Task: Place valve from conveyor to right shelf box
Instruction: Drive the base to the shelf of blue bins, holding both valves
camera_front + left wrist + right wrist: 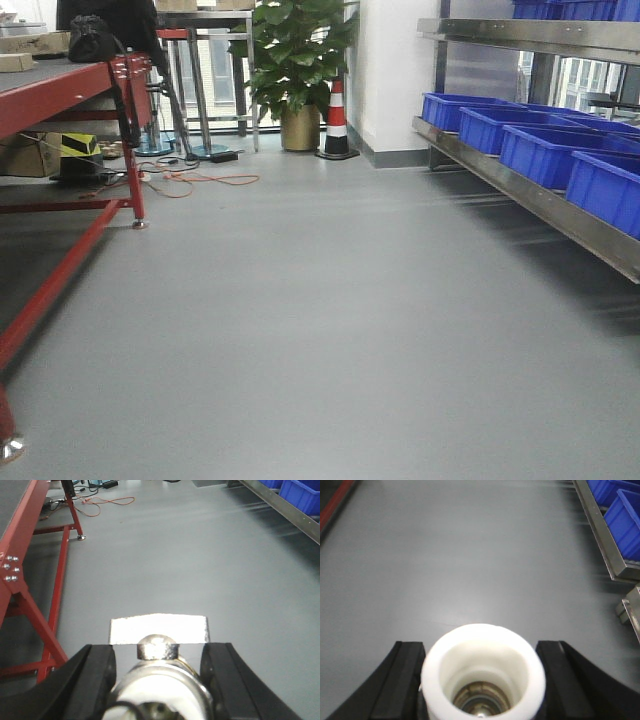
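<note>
My left gripper (159,655) is shut on a valve (158,646) with a shiny metal body, a domed cap and a flat bright handle plate. My right gripper (480,647) is shut on a valve (485,636) whose wide white plastic mouth faces the camera, with brass inside. Both are held above the grey floor. The right shelf (520,190), of stainless steel, runs along the right with several blue boxes (545,150) on it. It also shows in the left wrist view (280,507) and the right wrist view (600,535). The conveyor is in view at the left. Neither gripper shows in the front view.
The red-framed conveyor (60,100) stands at the left, with its leg in the left wrist view (60,565). Orange cables (190,180) lie on the floor beyond it. A traffic cone (337,120) and a potted plant (300,70) stand at the back wall.
</note>
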`<act>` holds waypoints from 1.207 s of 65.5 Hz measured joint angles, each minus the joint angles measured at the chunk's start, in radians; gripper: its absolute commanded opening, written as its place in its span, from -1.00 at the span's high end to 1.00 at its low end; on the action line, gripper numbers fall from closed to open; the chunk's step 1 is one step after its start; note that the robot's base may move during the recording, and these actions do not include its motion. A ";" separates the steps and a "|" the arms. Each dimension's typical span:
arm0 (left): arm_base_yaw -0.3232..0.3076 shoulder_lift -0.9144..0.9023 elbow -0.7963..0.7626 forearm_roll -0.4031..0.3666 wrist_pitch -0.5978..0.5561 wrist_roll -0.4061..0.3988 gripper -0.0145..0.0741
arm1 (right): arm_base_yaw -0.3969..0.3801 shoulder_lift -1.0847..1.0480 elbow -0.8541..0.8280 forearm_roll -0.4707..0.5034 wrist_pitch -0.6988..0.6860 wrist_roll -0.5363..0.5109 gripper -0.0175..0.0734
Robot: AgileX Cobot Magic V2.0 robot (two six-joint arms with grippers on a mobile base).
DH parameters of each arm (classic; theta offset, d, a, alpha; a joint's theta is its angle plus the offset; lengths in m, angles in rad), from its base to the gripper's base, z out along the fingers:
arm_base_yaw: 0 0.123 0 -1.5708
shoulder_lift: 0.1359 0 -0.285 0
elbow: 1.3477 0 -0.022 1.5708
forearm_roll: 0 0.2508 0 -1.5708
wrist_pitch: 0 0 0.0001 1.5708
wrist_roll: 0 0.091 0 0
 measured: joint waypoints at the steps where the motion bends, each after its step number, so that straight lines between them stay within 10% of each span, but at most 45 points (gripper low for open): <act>1: 0.000 0.000 0.000 0.000 0.000 0.000 0.92 | 0.000 0.000 0.000 0.000 0.000 0.000 0.95; 79: 0.000 0.000 0.000 0.003 -0.007 0.000 0.92 | 0.000 0.000 0.000 0.005 0.000 0.000 0.95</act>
